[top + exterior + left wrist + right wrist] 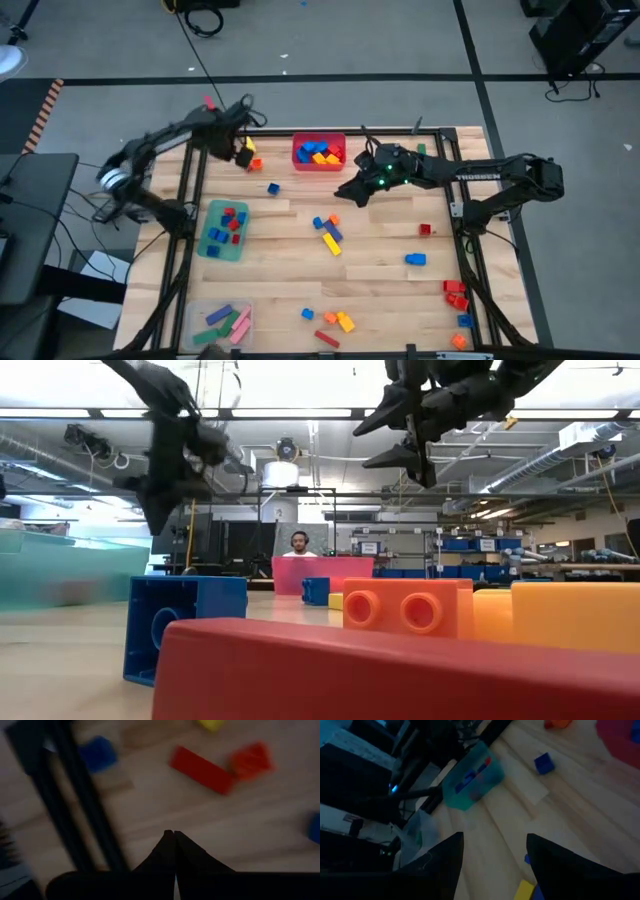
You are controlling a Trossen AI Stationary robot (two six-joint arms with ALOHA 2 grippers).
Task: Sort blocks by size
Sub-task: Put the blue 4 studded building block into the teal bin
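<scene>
The left end effector is up near the far left corner of the tabletop, just left of the red bin. Its two fingers are pressed tight together. From above, a small yellow and orange bit shows at its tip, but I cannot tell if it is holding that. Its wrist camera looks down on a long red block and an orange block lying close together on the wood.

The right end effector hangs above the tabletop just right of the red bin, near the far middle. Its fingers are partly open with nothing between them.

The blocks are in many places. The red bin holds blue, yellow and orange ones. The green bin on the left holds small red and blue ones. The clear bin at the near left corner holds long blue, green and pink ones. A small blue block sits alone between the red bin and the green bin. A little bunch of blue and yellow blocks lies in the middle. A blue block and a tiny red block sit to the right. More red, orange and blue blocks lie by the right edge, and a few more lie along the near edge.

A person sits far back in the room.
</scene>
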